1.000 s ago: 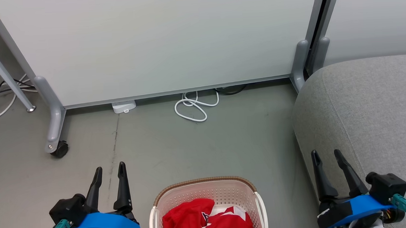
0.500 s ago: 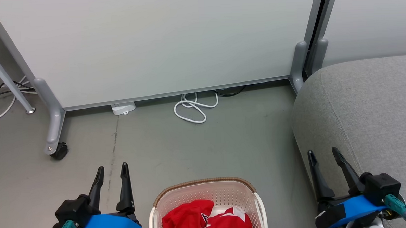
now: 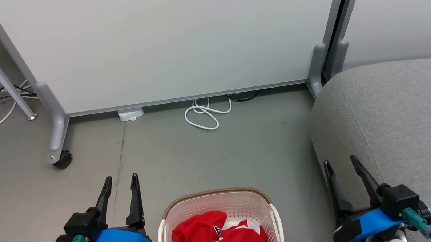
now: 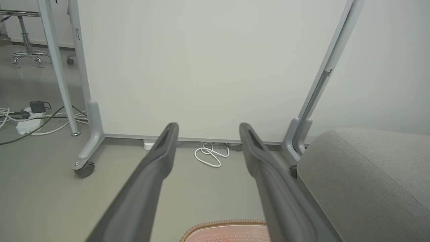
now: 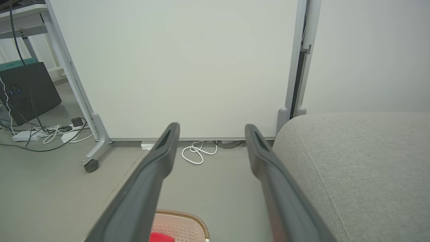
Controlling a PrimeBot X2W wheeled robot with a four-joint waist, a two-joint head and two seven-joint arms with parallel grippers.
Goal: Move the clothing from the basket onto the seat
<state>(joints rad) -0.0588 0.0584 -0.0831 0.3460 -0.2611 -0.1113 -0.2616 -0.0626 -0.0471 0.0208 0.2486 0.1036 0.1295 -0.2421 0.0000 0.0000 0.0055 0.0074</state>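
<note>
Basket [image 3: 219,204] — holds red clothing [image 3: 206,234]. Left gripper [image 3: 120,181] beside it, fingers spread, empty; right gripper [image 3: 341,164] likewise, against the grey seat [image 3: 393,106].

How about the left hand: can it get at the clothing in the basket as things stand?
Probably yes. The left hand is open and empty beside the basket, whose top is uncovered, with the clothing lying exposed inside; nothing stands between them.
</note>
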